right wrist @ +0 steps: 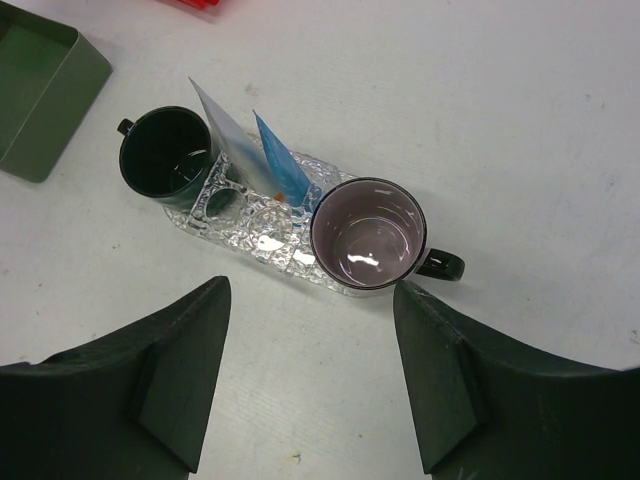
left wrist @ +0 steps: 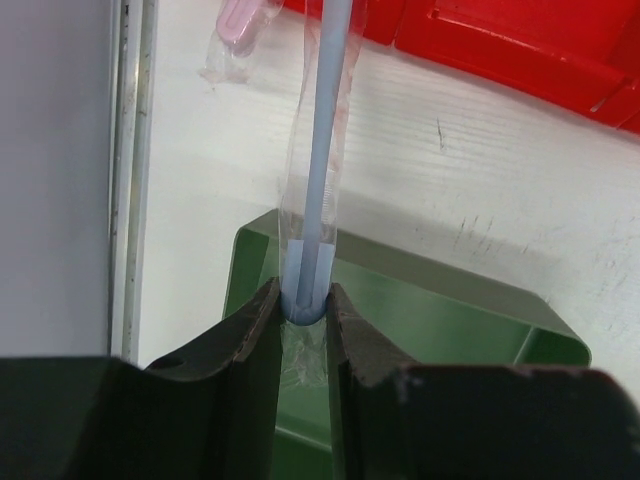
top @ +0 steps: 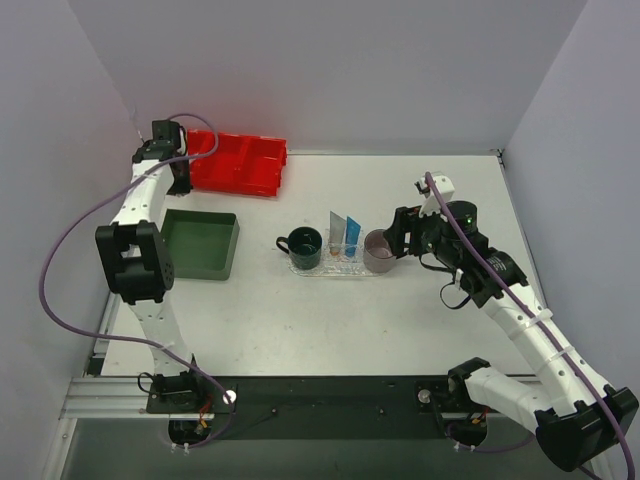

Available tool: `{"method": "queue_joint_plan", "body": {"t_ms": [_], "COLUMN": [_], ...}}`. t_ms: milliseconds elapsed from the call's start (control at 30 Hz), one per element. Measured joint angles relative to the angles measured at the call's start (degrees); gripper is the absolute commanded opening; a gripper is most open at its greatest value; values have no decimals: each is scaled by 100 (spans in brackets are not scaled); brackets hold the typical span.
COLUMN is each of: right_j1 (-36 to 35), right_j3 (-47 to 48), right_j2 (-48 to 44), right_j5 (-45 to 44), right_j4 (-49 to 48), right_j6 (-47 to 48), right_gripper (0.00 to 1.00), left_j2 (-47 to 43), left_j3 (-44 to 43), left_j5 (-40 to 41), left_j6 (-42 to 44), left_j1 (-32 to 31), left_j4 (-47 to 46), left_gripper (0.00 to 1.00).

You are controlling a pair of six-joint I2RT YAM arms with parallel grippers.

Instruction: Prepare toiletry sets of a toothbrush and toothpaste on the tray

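My left gripper (left wrist: pixel 303 300) is shut on the end of a toothbrush (left wrist: pixel 325 150), a pale stick in a clear wrapper, held above the far left corner of the dark green tray (left wrist: pixel 420 310). In the top view this gripper (top: pixel 180 178) is raised at the far left. The clear bumpy tray (right wrist: pixel 268 240) holds a white toothpaste tube (right wrist: pixel 225 135) and a blue one (right wrist: pixel 280 165), both leaning upright between two mugs. My right gripper (right wrist: pixel 310 300) is open and empty, hovering over the right end of the tray (top: pixel 335 265), beside the mauve mug in the top view (top: pixel 395 235).
A dark green mug (top: pixel 302 247) stands at the tray's left end and a mauve mug (top: pixel 380 250) at its right end. The red bin (top: pixel 238 163) is at the back left. A pink wrapped item (left wrist: pixel 240 20) lies on the table beside it.
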State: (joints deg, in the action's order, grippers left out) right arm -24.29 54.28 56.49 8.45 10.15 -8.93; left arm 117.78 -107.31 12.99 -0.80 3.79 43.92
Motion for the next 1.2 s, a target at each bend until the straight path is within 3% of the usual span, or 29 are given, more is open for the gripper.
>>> {"method": "queue_joint_plan", "body": {"t_ms": [467, 567, 700, 867, 1200], "right_j1": [0, 0, -138, -1228, -2914], "right_j3": [2, 2, -33, -26, 951], "right_j2": [-413, -636, -970, -1196, -354], "right_j5": [90, 208, 739, 894, 518], "right_j4": [90, 133, 87, 37, 549], "right_j6": [-68, -74, 37, 380, 1191], "right_gripper": [61, 55, 59, 58, 60], "left_j2": [-1897, -2391, -3056, -3801, -4638], "left_j3": [876, 1104, 1261, 1547, 1974], "left_j5": [136, -37, -181, -555, -1574], "left_j6": [0, -31, -70, -216, -474], "left_j1": [-92, -267, -1091, -2533, -3834], "left_j4": [-15, 37, 299, 826, 1902], "left_gripper": [14, 14, 15, 15, 14]}}
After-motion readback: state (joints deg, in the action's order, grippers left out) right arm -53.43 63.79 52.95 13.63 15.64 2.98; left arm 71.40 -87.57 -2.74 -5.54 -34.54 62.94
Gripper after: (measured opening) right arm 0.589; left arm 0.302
